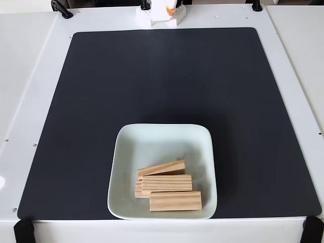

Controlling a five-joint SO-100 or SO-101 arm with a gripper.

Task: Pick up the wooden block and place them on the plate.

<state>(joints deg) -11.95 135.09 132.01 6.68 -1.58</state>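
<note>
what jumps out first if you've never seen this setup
The pale plate near the front edge of the black mat draws the eye, with a heap of wooden blocks lying in its front half, some stacked on others. At the back edge, the white arm base stands just beyond the mat.

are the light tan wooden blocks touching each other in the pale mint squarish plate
Touching. The fixed view shows the light tan wooden blocks piled and overlapping inside the pale mint squarish plate.

arm base (pixel 158 12) cut off by top edge | lowest wooden block (pixel 137 188) mostly hidden under others
</note>
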